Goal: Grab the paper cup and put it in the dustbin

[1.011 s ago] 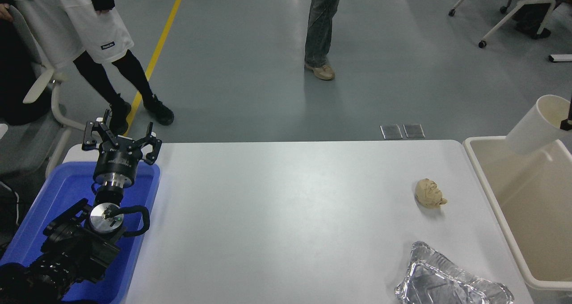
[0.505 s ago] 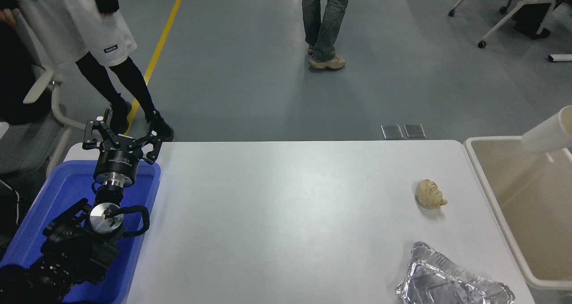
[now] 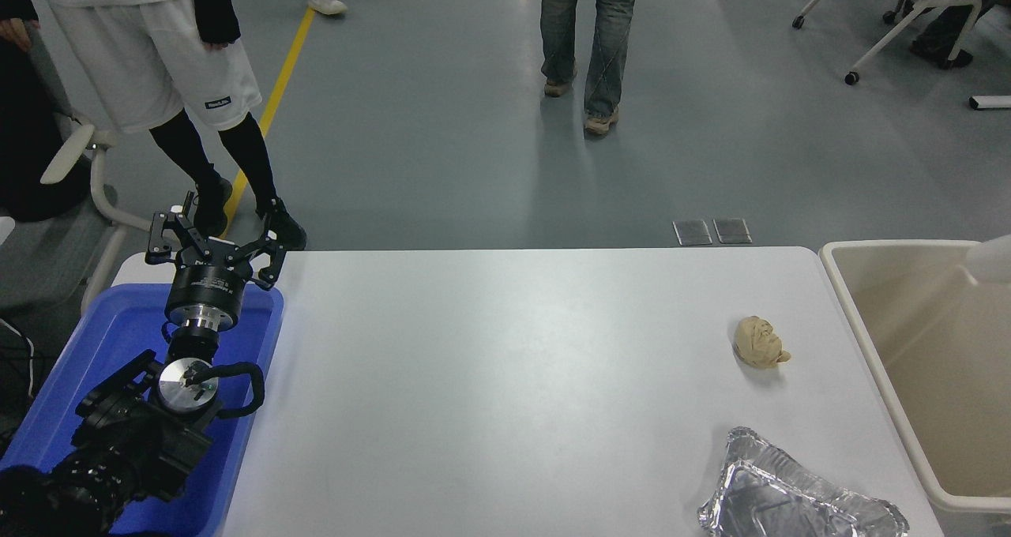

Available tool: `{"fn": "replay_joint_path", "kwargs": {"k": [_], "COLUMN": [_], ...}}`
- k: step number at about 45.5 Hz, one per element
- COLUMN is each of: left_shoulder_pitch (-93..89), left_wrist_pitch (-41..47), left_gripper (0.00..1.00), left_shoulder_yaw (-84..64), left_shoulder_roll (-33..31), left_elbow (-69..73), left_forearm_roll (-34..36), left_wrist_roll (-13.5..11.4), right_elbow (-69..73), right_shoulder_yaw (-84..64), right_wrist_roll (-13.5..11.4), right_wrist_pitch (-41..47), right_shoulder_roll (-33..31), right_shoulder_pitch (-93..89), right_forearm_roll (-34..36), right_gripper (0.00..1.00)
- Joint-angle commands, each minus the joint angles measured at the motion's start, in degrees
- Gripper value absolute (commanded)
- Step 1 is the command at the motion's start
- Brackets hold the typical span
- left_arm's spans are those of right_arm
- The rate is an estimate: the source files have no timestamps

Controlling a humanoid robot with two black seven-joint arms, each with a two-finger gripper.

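At the counter's nine o'clock edge, a blue plastic bin sits under the robot's parked left arm, whose black gripper hovers above the bin's far rim with its fingers spread wide and nothing between them. Beyond that corner, at about eleven o'clock, a person in white shorts stands on the grey floor beside a yellow floor line; a second person in jeans stands at twelve o'clock, well back from the counter.

On the white counter, a tan crumpled wad of paper lies at roughly three o'clock, well apart from the blue bin. At five o'clock a crinkled silver foil tray rests at the near edge, partly cut off by the bottom of the frame.

Just beside the counter's right end stands the beige dustbin, its thick rounded rim showing and its inside pale. The paper cup appears only as a white sliver at the frame's three o'clock edge, above the dustbin's far right part and clear of its rim; the rest of the cup is cut off. The right gripper lies outside the frame, so its grip cannot be told.
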Motion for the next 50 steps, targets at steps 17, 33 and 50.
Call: {"fn": "replay_joint_path", "kwargs": {"k": [17,33,50], "left_shoulder_pitch": [0.0,0.0,0.0], "left_wrist_pitch": [0.0,0.0,0.0], "left_gripper": [0.99,0.99,0.99], "left_shoulder_yaw": [0.0,0.0,0.0], "left_shoulder_roll": [0.0,-0.1,-0.1], "left_elbow": [0.0,0.0,0.0], "left_forearm_roll": [0.0,0.0,0.0], "left_wrist_roll": [0.0,0.0,0.0], "right_elbow": [-5.4,-5.4,-5.0], "right_shoulder_yaw": [6.2,6.2,6.1], "right_wrist_roll": [-0.2,-0.2,0.0], "right_wrist_pitch": [-18.5,-19.6,-32.0], "right_shoulder_roll": [10.2,12.1,13.9], "right_shoulder_pitch": [-14.9,-16.8,-16.9], "right_forearm_roll": [9.0,12.0,11.9], "right_gripper": [0.0,0.0,1.0]}}
